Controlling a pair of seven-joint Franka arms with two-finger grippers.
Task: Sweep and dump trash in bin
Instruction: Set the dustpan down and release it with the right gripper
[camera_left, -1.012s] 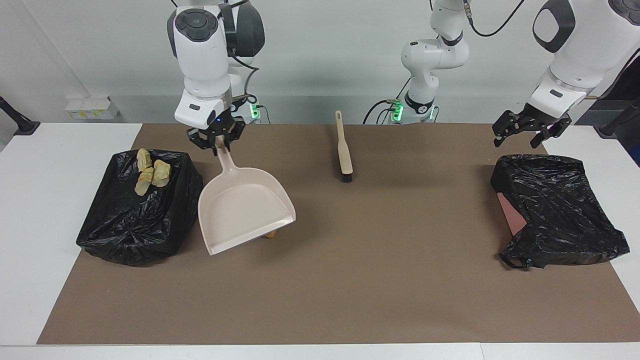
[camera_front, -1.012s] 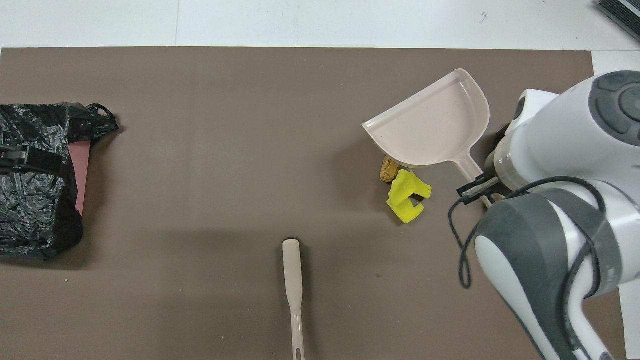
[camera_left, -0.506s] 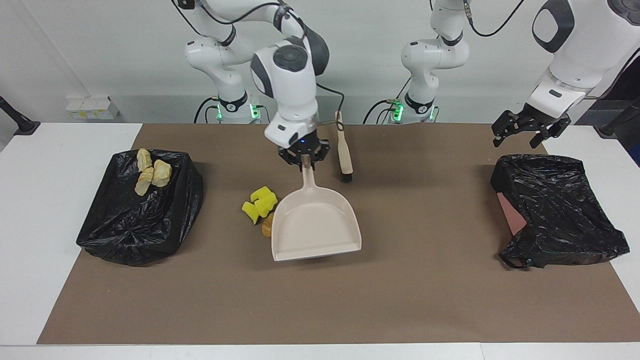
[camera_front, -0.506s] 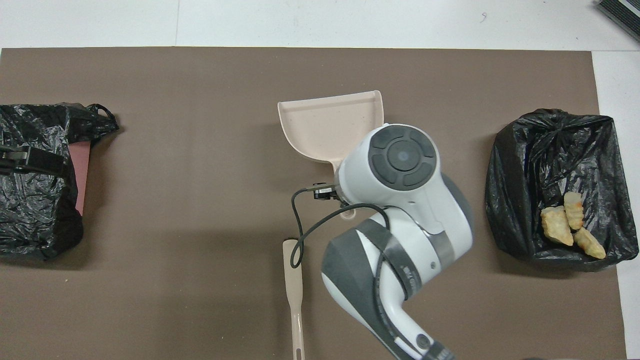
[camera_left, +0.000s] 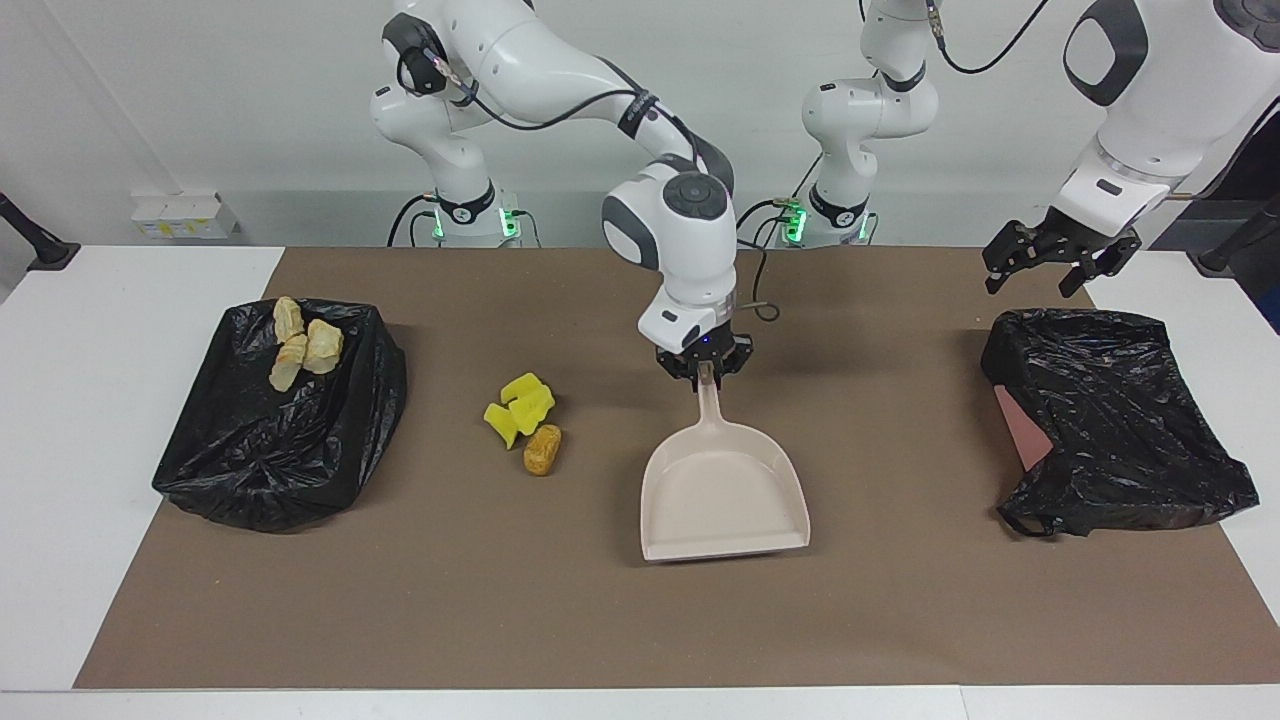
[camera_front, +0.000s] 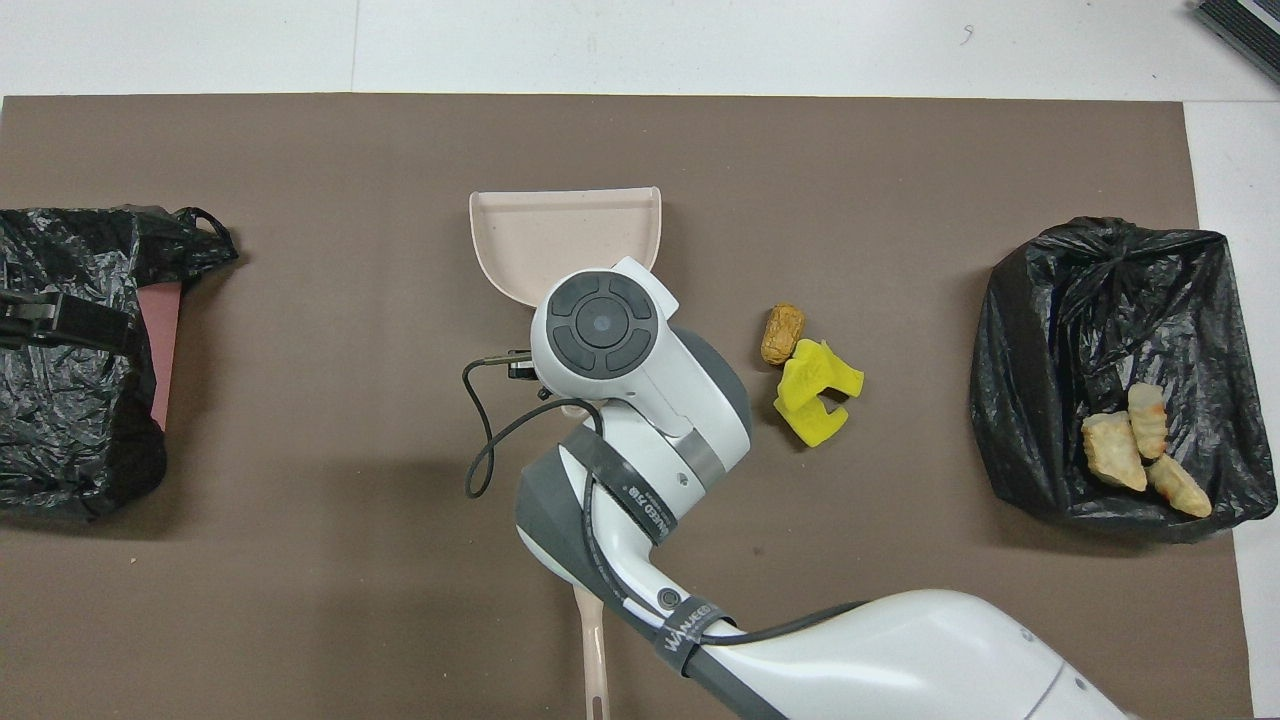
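right gripper (camera_left: 706, 372) clamped on the dustpan (camera_left: 722, 490) handle, pan at mid-mat, held just above it | left gripper (camera_left: 1050, 262) spread wide, empty, over the covered bin (camera_left: 1110, 420) (arm waiting) | roll (camera_left: 542, 449) touching a yellow peel-like piece, between pan and open bin (camera_left: 280, 420) | three bread chunks (camera_left: 300, 345) in that bin

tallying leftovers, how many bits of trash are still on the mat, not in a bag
2: a brown roll and one yellow peel-like piece beside it, between the bin bag and the dustpan. None seems hidden.
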